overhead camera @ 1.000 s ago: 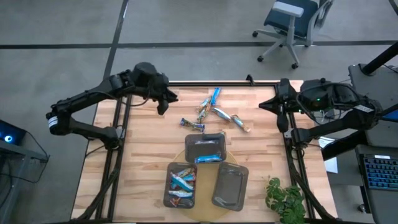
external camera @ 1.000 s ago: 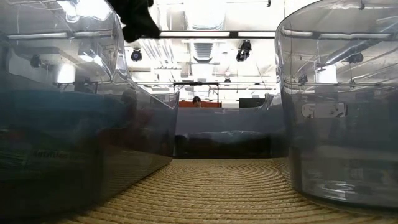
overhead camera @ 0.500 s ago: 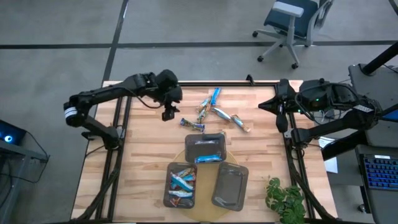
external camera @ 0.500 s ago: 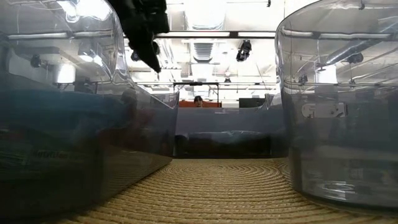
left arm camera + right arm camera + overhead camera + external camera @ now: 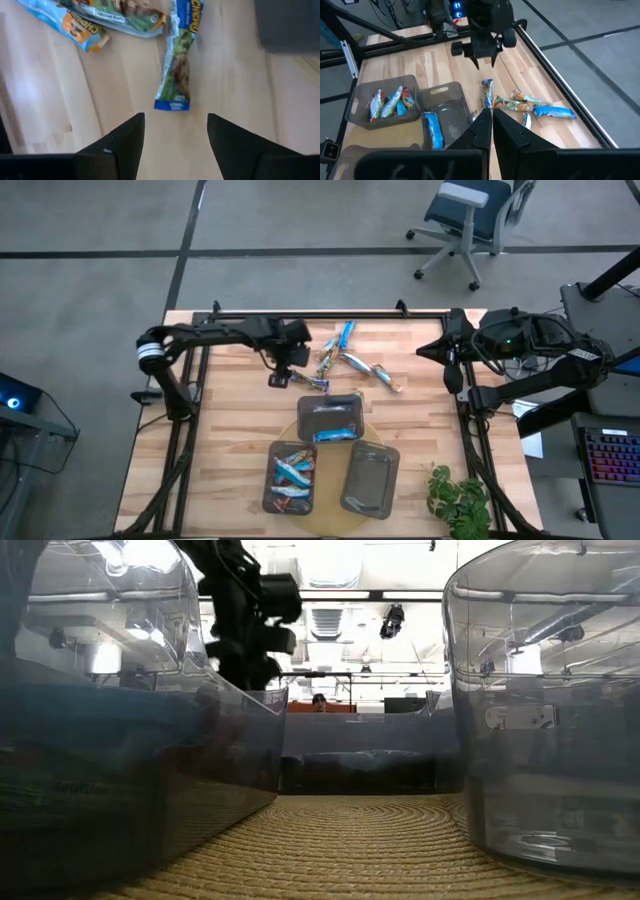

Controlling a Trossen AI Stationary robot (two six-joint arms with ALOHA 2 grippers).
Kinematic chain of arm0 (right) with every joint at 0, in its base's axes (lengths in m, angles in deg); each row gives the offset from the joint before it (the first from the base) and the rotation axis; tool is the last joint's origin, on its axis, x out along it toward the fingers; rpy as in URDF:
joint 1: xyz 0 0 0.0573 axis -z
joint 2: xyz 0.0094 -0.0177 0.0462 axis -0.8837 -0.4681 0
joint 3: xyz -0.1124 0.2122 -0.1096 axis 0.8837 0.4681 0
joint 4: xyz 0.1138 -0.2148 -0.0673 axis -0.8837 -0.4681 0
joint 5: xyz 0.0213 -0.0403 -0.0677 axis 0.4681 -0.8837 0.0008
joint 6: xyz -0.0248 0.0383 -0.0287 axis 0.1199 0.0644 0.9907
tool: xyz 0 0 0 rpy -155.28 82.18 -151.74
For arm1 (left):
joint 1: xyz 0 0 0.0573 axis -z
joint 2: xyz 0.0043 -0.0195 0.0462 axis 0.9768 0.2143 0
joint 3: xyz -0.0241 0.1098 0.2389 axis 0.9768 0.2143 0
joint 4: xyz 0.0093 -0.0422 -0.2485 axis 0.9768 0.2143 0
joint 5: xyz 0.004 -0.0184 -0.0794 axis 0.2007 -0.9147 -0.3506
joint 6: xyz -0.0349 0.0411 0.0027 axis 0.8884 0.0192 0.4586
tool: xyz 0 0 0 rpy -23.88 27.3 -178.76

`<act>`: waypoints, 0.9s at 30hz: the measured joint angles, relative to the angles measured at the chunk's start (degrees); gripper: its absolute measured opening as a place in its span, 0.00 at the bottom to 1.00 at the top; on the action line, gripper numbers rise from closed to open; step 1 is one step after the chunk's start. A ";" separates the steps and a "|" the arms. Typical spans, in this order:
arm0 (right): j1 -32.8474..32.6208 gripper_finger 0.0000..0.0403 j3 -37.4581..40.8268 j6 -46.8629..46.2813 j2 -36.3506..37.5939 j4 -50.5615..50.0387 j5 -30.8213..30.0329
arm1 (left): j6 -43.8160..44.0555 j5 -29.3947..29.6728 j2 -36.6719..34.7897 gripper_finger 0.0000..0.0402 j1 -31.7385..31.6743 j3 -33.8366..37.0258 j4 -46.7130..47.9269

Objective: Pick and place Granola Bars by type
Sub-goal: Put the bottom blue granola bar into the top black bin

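Observation:
Several granola bars lie loose on the wooden table toward its far side. A blue-ended bar (image 5: 175, 70) (image 5: 311, 381) lies flat nearest the trays, and others (image 5: 345, 350) (image 5: 520, 102) lie beyond it. My left gripper (image 5: 175, 130) (image 5: 288, 372) hovers open above the table, pointing steeply down. Its fingers stand just short of that bar's blue end and touch nothing. My right gripper (image 5: 489, 125) (image 5: 432, 348) waits shut, raised at the table's right edge. One tray (image 5: 292, 477) holds several bars, and another (image 5: 330, 418) holds a blue bar.
Three dark grey trays sit on a round woven mat (image 5: 330, 445) in the table's near middle; the third tray (image 5: 368, 480) is at the near right. A small green plant (image 5: 455, 498) stands at the near right corner. Bare wood shows on the table's left part.
My left gripper has come down toward the loose bars, rolling about its own axis and tipping to point more steeply down. The bars and trays have stayed in place.

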 joint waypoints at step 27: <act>-0.02 0.02 0.09 -1.97 0.04 -4.08 0.02 | -0.07 -1.25 10.05 0.49 1.13 1.49 -8.99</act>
